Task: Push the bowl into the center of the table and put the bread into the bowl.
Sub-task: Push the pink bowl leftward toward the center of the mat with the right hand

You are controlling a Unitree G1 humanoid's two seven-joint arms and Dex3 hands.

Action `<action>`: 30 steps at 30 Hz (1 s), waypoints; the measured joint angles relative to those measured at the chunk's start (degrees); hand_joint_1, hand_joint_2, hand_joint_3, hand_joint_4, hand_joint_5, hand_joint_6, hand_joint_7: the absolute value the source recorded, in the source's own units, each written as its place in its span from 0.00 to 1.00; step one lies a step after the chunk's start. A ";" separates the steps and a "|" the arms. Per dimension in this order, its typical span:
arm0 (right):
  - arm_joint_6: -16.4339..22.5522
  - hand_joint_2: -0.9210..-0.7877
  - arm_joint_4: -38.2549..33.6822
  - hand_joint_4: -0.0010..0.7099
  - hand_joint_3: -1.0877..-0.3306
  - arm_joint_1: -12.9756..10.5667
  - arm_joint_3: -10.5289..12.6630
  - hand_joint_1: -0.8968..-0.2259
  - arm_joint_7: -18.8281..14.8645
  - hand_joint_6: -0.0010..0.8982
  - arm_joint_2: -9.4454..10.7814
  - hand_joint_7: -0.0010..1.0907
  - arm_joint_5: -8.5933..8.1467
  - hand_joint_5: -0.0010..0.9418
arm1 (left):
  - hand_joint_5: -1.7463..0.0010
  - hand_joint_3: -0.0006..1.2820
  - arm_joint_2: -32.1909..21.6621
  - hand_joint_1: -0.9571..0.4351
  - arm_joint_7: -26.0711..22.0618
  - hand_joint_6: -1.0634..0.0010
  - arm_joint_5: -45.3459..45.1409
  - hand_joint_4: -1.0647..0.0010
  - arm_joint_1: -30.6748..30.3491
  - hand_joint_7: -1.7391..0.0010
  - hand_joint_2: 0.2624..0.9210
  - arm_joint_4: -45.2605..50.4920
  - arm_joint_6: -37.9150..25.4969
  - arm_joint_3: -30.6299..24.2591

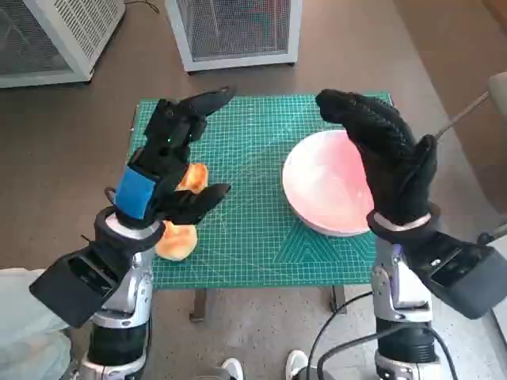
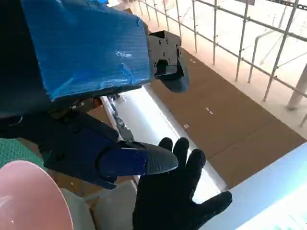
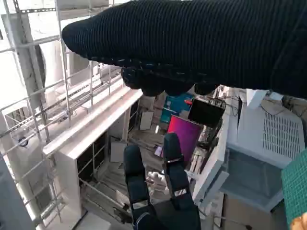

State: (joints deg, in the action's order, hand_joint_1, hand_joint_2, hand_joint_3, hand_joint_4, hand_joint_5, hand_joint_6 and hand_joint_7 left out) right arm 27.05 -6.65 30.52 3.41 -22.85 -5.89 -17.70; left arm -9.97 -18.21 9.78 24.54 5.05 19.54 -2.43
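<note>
Hovering, both hands' fingers [image 1: 207,103] spread, holding nothing.

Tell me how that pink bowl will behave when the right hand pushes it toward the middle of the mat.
The bowl is wide and shallow, so it will probably slide rather than tip. Its glossy surface suggests hard plastic or ceramic, likely rigid. The green mat may grip its base somewhat, so the right hand should push low on the rim.

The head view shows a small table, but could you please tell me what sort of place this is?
Probably a robotics lab or workshop: a green cutting mat covers the table, white mesh-fronted cabinets stand on the brown floor, and metal scaffolding shows around.
</note>
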 measured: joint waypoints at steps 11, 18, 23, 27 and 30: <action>0.01 0.13 0.27 0.71 0.79 -0.16 0.12 0.78 -0.01 0.11 -0.46 0.73 -0.06 0.04 | 0.67 0.31 0.12 0.32 0.01 1.00 0.03 1.00 -0.02 0.53 1.00 0.33 -0.23 0.07; 0.01 0.12 0.58 0.72 0.79 -0.25 0.12 0.78 -0.01 0.12 -0.49 0.72 -0.06 0.04 | 0.67 0.31 0.29 0.32 0.01 1.00 0.06 1.00 -0.08 0.53 1.00 0.42 -0.78 0.12; 0.01 0.12 0.77 0.72 0.79 -0.25 0.13 0.79 -0.02 0.12 -0.53 0.72 -0.06 0.04 | 0.67 0.31 0.40 0.32 0.02 1.00 0.16 1.00 -0.13 0.53 1.00 0.72 -1.13 0.13; 0.15 0.10 0.72 0.71 0.78 -0.27 0.23 0.79 -0.12 0.12 -0.60 0.72 -0.07 0.03 | 0.67 0.31 0.45 0.32 0.02 1.00 0.27 1.00 -0.15 0.53 1.00 0.80 -1.30 0.12; 0.50 0.07 0.31 0.71 0.78 -0.26 0.51 0.80 -0.50 0.11 -0.75 0.71 -0.15 0.03 | 0.67 0.31 0.46 0.32 0.02 1.00 0.35 1.00 -0.19 0.53 1.00 0.82 -1.49 0.11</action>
State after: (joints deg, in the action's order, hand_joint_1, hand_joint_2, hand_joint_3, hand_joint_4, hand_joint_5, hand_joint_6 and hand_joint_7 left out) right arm 27.55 -6.34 30.26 3.91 -23.35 -6.64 -17.85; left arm -9.50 -18.19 10.13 24.35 5.87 18.06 -2.32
